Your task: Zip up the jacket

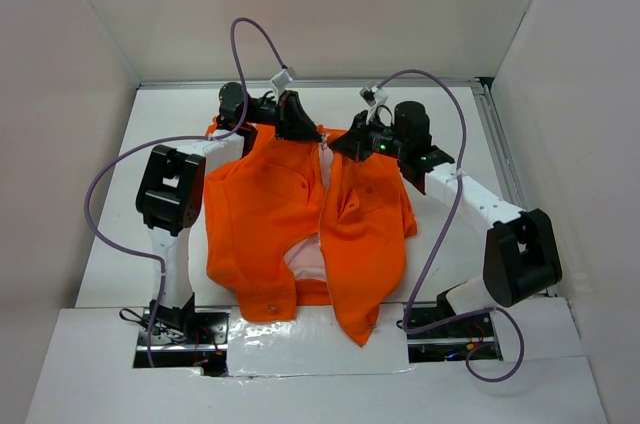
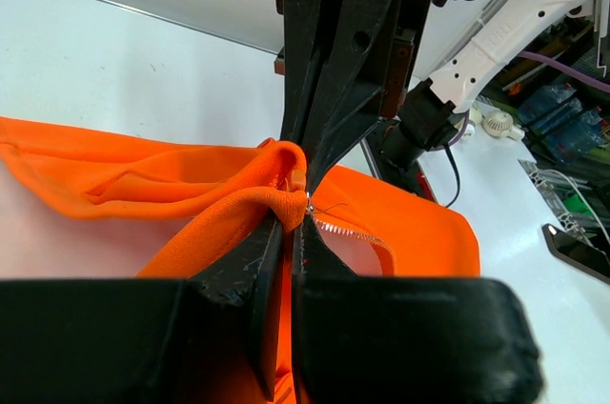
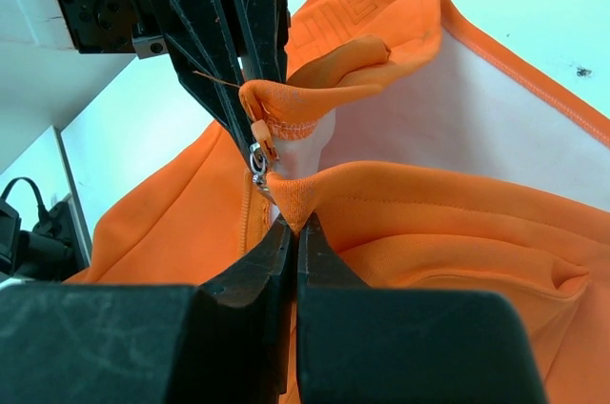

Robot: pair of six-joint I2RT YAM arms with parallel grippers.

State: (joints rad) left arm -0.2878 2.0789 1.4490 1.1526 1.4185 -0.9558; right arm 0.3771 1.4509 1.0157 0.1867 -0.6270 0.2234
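Right wrist: jacket [image 3: 429,204] within right claw [image 3: 295,220]

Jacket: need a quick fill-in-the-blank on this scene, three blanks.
1. The jacket is ____ in colour.
2. The left gripper and right gripper are both ____ on its fabric.
3. It lies on a ____ table.
Missing words: orange; shut; white.

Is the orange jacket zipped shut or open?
Open, at least partly: in the top view the jacket has its front panels parted at the near end, baring pale lining. How far it's zipped, cannot tell.
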